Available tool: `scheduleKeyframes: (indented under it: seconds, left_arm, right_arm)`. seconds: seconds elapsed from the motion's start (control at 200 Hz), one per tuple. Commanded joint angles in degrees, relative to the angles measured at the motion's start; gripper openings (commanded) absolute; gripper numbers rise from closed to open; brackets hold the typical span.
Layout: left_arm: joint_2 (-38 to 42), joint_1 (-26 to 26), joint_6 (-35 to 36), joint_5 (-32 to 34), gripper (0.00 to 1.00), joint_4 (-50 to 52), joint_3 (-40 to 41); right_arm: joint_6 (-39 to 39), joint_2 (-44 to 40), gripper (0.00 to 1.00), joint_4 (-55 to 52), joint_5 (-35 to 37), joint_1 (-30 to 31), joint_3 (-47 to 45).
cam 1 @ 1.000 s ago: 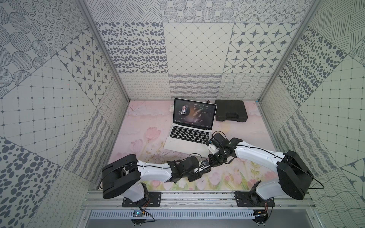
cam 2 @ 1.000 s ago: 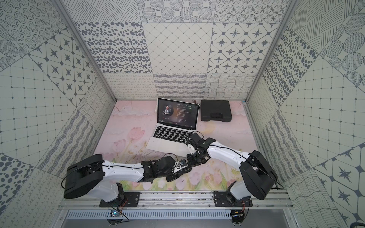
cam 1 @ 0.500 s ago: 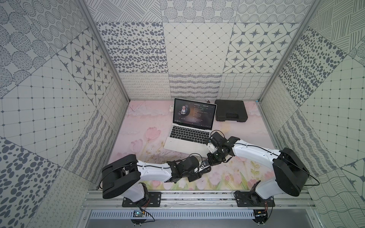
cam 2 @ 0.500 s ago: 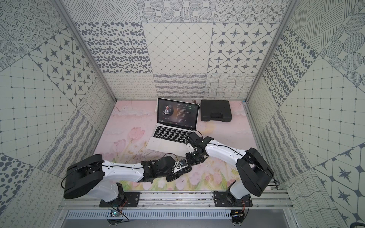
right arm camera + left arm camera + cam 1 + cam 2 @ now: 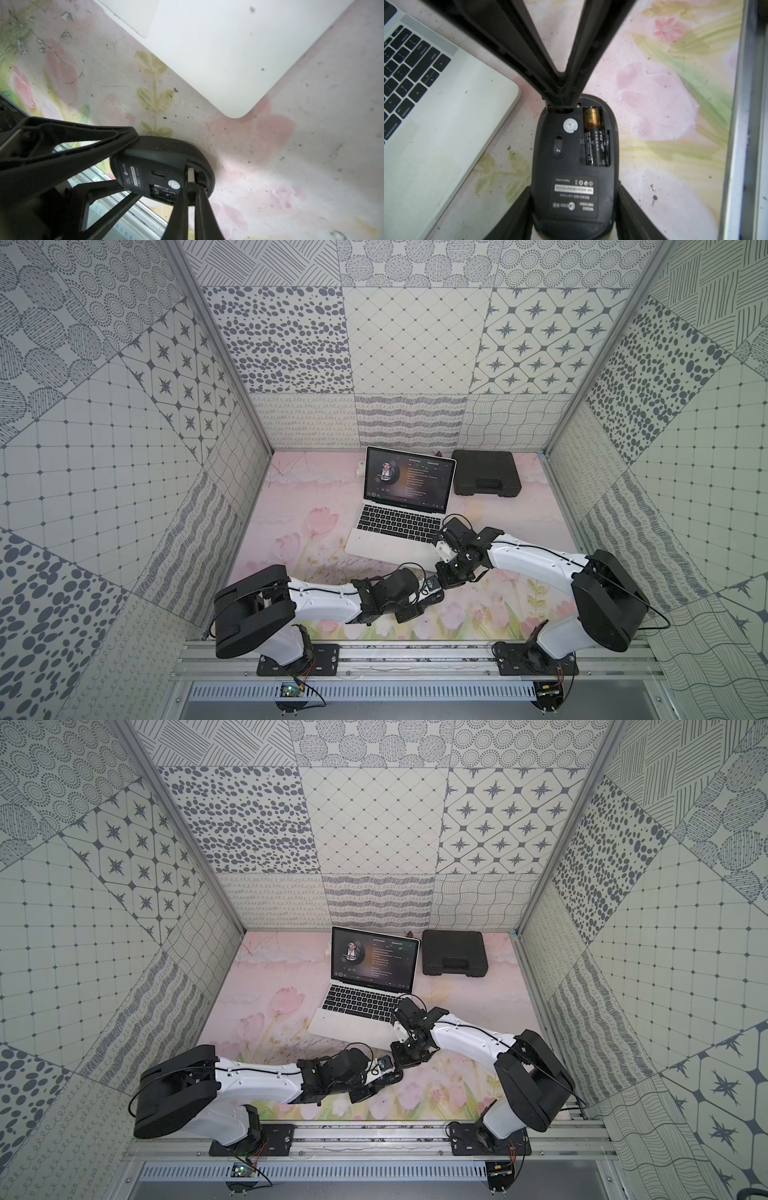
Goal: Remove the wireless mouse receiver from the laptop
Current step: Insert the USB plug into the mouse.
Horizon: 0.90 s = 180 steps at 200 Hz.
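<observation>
The silver laptop [image 5: 399, 522] [image 5: 361, 1002] stands open at mid-table, its near corner showing in the left wrist view [image 5: 446, 124] and the right wrist view [image 5: 228, 52]. In front of it my left gripper [image 5: 574, 185] [image 5: 432, 593] is shut on a black mouse [image 5: 573, 158] [image 5: 164, 164], held underside up with a battery showing. My right gripper [image 5: 192, 187] [image 5: 562, 104] [image 5: 446, 576] is shut on the wireless mouse receiver [image 5: 190, 175]. The receiver's pale metal plug sticks out of the fingertips and sits at a slot in the mouse's underside.
A black plastic case [image 5: 486, 472] [image 5: 453, 957] lies at the back right, beside the laptop screen. The metal front rail [image 5: 741, 124] runs close to the mouse. Patterned walls enclose the floral table top [image 5: 299, 506] on three sides.
My right wrist has edged slightly left, closer over the mouse. The left arm and both grips look unchanged.
</observation>
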<state>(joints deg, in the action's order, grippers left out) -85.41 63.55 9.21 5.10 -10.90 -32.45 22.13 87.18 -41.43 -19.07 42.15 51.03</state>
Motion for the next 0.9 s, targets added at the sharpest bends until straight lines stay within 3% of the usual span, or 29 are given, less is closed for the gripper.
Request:
scheduleKeyframes:
  seconds: [0.0, 0.895]
  left_arm:
    - [0.3, -0.2, 0.5, -0.7, 0.09, -0.4, -0.1]
    - [0.3, -0.3, 0.2, -0.4, 0.05, -0.7, 0.1]
  right_arm:
    - [0.5, 1.6, 0.0, 1.1, 0.5, -0.1, 0.4]
    - [1.0, 1.4, 0.0, 3.0, 1.0, -0.5, -2.8]
